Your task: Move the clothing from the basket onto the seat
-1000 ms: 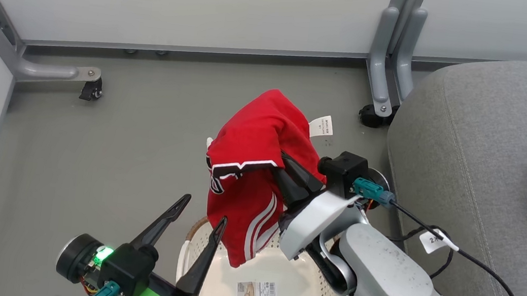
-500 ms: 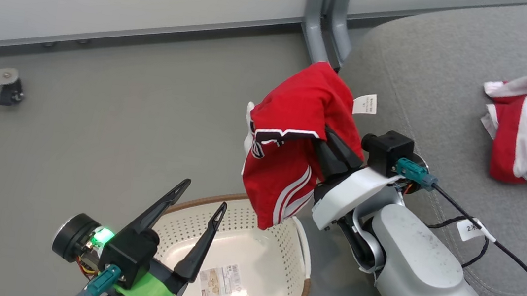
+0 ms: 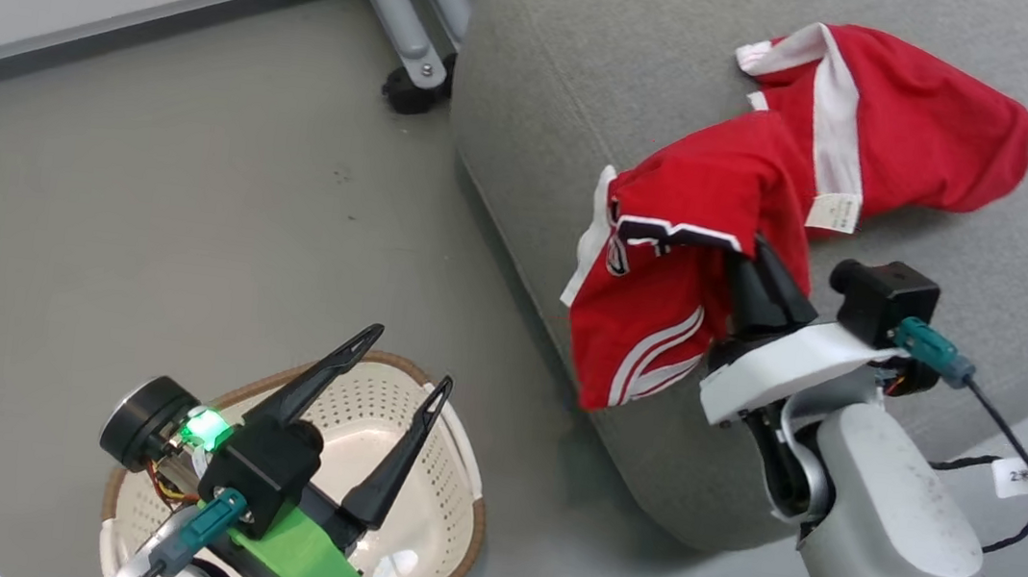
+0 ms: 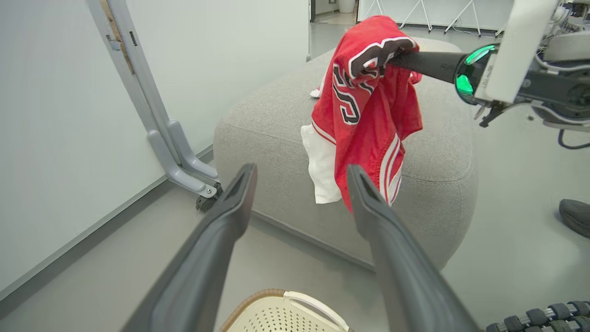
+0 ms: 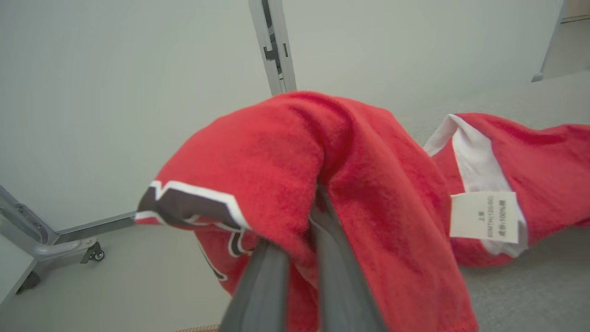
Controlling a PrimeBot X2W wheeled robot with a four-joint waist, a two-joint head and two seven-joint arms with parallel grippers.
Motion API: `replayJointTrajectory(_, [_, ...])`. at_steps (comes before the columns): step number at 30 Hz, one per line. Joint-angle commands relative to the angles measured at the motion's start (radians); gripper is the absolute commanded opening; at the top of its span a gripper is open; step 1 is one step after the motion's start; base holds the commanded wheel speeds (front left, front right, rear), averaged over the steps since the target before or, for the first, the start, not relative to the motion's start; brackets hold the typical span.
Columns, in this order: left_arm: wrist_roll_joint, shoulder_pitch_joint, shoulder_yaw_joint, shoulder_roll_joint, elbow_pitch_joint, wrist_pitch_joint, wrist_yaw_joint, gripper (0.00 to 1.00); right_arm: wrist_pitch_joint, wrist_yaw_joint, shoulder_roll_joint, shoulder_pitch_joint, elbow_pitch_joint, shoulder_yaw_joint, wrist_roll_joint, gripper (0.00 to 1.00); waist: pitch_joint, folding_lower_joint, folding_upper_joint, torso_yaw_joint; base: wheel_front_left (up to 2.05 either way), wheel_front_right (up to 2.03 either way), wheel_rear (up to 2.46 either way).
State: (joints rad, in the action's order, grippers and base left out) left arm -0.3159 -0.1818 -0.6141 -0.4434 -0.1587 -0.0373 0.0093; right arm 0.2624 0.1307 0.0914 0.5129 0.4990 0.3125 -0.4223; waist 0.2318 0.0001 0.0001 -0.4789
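Observation:
My right gripper [image 3: 757, 258] is shut on the red jersey [image 3: 670, 277], its fingertips buried in the cloth. The jersey, with black-and-white lettering, hangs over the near rounded edge of the grey seat [image 3: 578, 64]. A second red garment with white panels [image 3: 919, 131] lies on the seat just beyond it. The left gripper [image 3: 409, 358] stands open above the cream basket [image 3: 452, 494], holding nothing. In the left wrist view the jersey [image 4: 364, 101] dangles in front of the seat [image 4: 272, 115] beyond the open left gripper [image 4: 300, 171]. The right wrist view shows the jersey [image 5: 286, 157] draped over the right gripper [image 5: 299, 230].
Grey partition legs with a caster [image 3: 412, 35] stand on the grey floor [image 3: 148, 189] at the seat's far corner, below a white wall panel. A black cable [image 3: 1018, 452] trails from my right wrist. A dark shoe [image 4: 574, 214] rests on the floor at the right.
The head camera has swung right. My right gripper has carried the jersey from above the basket to over the seat's edge. The left gripper stays open over the basket.

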Motion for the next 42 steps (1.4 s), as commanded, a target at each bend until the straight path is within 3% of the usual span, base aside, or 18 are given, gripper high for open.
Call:
replayJointTrajectory(1, [0.005, -0.026, 0.0, -0.012, -0.005, 0.006, -0.006, 1.0, 0.003, 0.0, 0.008, -0.001, -0.015, -0.028, 0.012, 0.0, 0.071, -0.0001, -0.0001, -0.09, 0.0, 0.0, 0.0])
replayJointTrajectory(8, [0.018, -0.067, -0.009, -0.023, -0.029, 0.027, -0.019, 1.0, 0.003, 0.0, 0.044, 0.103, -0.039, -0.155, 0.038, 0.0, 0.124, -0.0001, -0.0001, -0.076, 0.0, 0.0, 0.0])
replayJointTrajectory(20, [0.064, -0.201, -0.023, -0.047, -0.086, 0.066, -0.066, 1.0, 0.003, 0.0, 0.188, 0.386, 0.064, -0.433, 0.025, 0.0, 0.331, -0.0001, -0.0001, 0.095, 0.0, 0.0, 0.0])
replayJointTrajectory(29, [0.091, -0.274, -0.026, -0.068, -0.102, 0.074, -0.084, 1.0, 0.003, 0.0, 0.176, 0.407, 0.25, -0.517, 0.041, 0.0, 0.452, -0.0001, -0.0001, 0.153, 0.0, 0.0, 0.0])
replayJointTrajectory(30, [0.091, -0.274, -0.026, -0.069, -0.1, 0.072, -0.082, 1.0, 0.003, 0.0, 0.17, 0.395, 0.265, -0.529, 0.043, 0.24, 0.454, -0.0001, -0.0001, 0.152, 0.0, 0.0, 0.0])
replayJointTrajectory(32, [0.09, -0.275, -0.025, -0.068, -0.097, 0.07, -0.078, 1.0, 0.003, 0.0, 0.158, 0.38, 0.277, -0.547, 0.052, 1.0, 0.455, -0.0001, -0.0001, 0.148, 0.0, 0.0, 0.0])
replayJointTrajectory(42, [0.081, -0.269, -0.033, -0.054, -0.065, 0.041, -0.067, 1.0, 0.003, 0.0, 0.113, 0.25, 0.191, -0.603, 0.091, 1.0, 0.392, -0.0001, -0.0001, 0.119, 0.0, 0.0, 0.0])
